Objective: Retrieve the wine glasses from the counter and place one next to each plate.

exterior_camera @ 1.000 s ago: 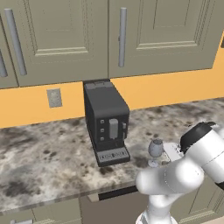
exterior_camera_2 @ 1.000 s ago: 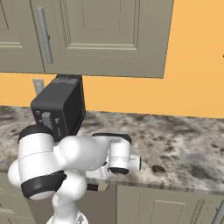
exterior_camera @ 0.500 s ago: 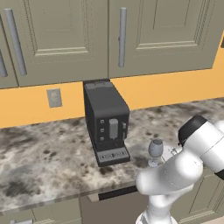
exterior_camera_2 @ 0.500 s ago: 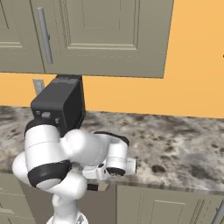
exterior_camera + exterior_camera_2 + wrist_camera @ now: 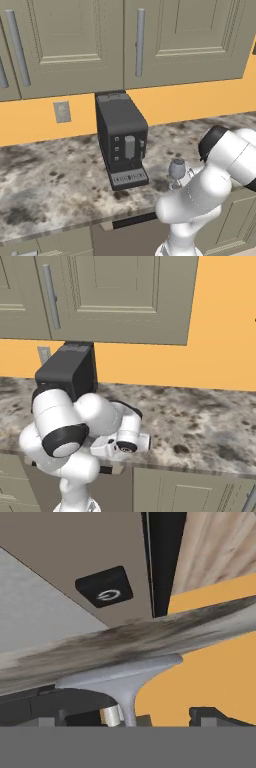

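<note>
At the far left of the left base view, a beige wall outlet (image 5: 62, 111) sits on the orange wall (image 5: 190, 102) under the olive-grey upper cabinets (image 5: 125, 42). Right of it a black coffee machine (image 5: 121, 140) stands upright on the speckled stone counter (image 5: 55, 182), its back to the wall and its drip tray toward the counter's front edge. Further right, just beside the machine's base and near the front edge, one wine glass (image 5: 176, 170) shows its rounded grey-blue bowl; its long axis runs vertical, bowl uppermost, and the stem and foot below show just above the white arm (image 5: 210, 182), which bends across the lower right in front of the counter. In the right base view the same coffee machine (image 5: 67, 372) stands at the left behind the arm's bulky white links (image 5: 75, 428), which block the glass, and bare counter (image 5: 200, 421) stretches away to the right. In the hand view the glass's round base (image 5: 122, 673) and stem fill the centre close to the camera, the stem running down to the bottom edge between the dark finger tips (image 5: 212, 715), with the counter edge (image 5: 150, 637) crossing as a slanted band behind. The gripper (image 5: 127, 717) brackets the stem, but whether it is pinching it cannot be told.
</note>
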